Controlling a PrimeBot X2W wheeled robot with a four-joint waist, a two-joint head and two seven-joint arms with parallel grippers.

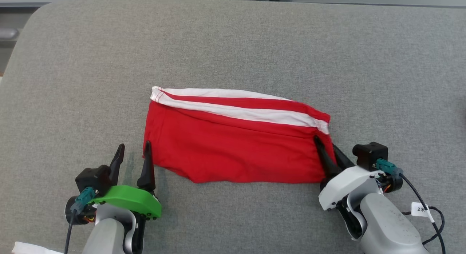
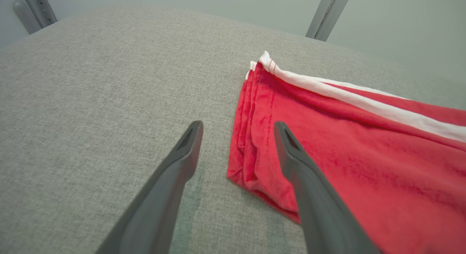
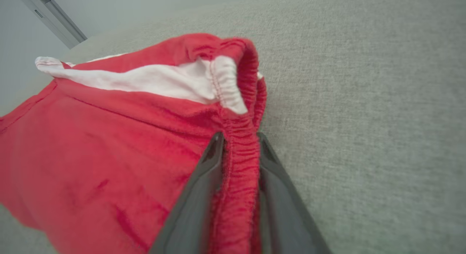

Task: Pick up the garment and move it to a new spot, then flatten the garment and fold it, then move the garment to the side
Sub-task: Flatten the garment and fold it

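**Garment being gripped at one end, the other end left free**

Grey cloth covers the bench (image 1: 233, 39), and the garment (image 1: 233, 148) lies at its middle. It is a pair of red shorts doubled into a long band running left to right, with white stripes (image 1: 240, 114) along the far edge. Stacked layers show at its left end, so at least one fold looks done.

The right end effector (image 1: 325, 142) sits at the near right end, still closing on the gathered elastic waistband (image 3: 238, 163), which is between its two fingers.

The left end effector (image 1: 134, 145) is spread wide and holds nothing. It stands at the near left corner (image 2: 255, 181) of the cloth, one finger over the red fabric and the other over bare bench. I cannot tell whether either tip touches down.

I judge this to be the taking-hold stage before a further fold or the carry to the side. The next move calls for the right fingers to close and shift their end of the garment, while the left ones stay open. Then both arms can lift together, evenly, so that the stack does not slip apart.
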